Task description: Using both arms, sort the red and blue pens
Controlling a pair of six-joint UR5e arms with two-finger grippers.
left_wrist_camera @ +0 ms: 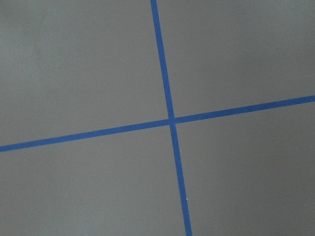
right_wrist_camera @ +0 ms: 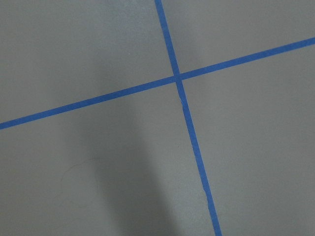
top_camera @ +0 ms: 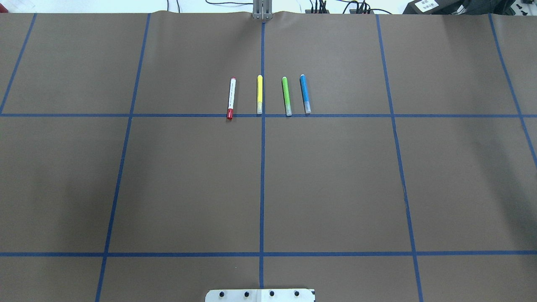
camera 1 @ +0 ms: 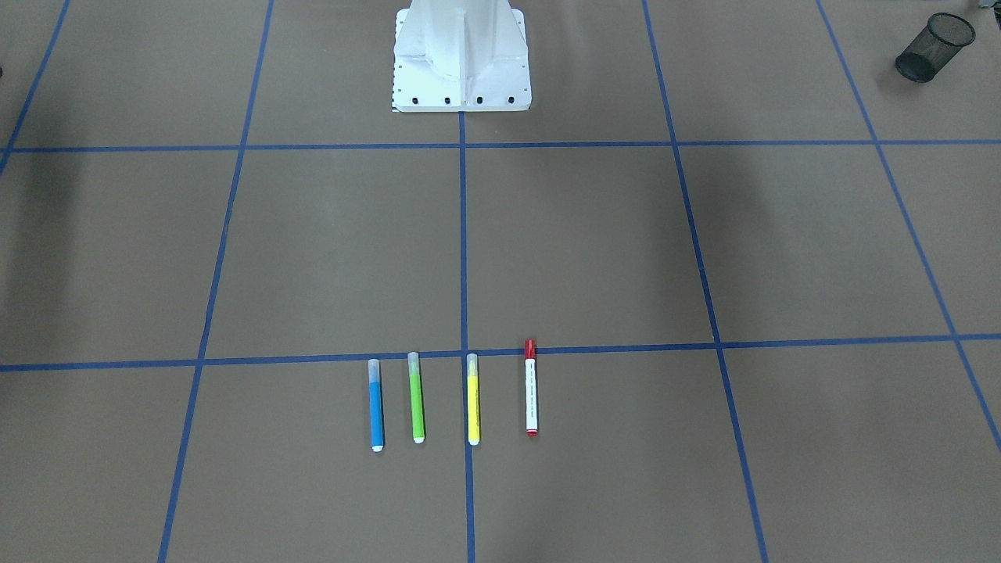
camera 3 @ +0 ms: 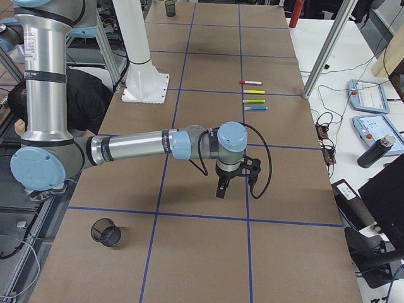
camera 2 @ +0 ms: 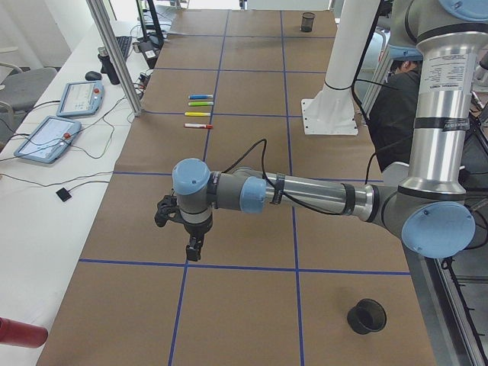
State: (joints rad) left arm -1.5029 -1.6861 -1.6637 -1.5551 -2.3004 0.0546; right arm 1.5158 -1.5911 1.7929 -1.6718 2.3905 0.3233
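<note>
Four markers lie in a row on the brown table. The red pen (camera 1: 531, 387) (top_camera: 231, 98), white with a red cap, is at one end; the blue pen (camera 1: 376, 405) (top_camera: 305, 94) is at the other. Neither arm shows in the overhead or front views. In the exterior left view my left gripper (camera 2: 194, 248) hangs over bare table, far from the pens (camera 2: 200, 111). In the exterior right view my right gripper (camera 3: 221, 189) likewise points down over bare table, well short of the pens (camera 3: 254, 95). Both are wide open. Both wrist views show only tape lines.
A green marker (camera 1: 416, 397) and a yellow marker (camera 1: 472, 399) lie between the two pens. A black mesh cup (camera 1: 934, 47) (camera 2: 367, 316) stands at my left end of the table, another (camera 3: 106, 232) at my right end. The white robot base (camera 1: 461, 59) stands mid-table. A person (camera 3: 76, 88) sits behind it.
</note>
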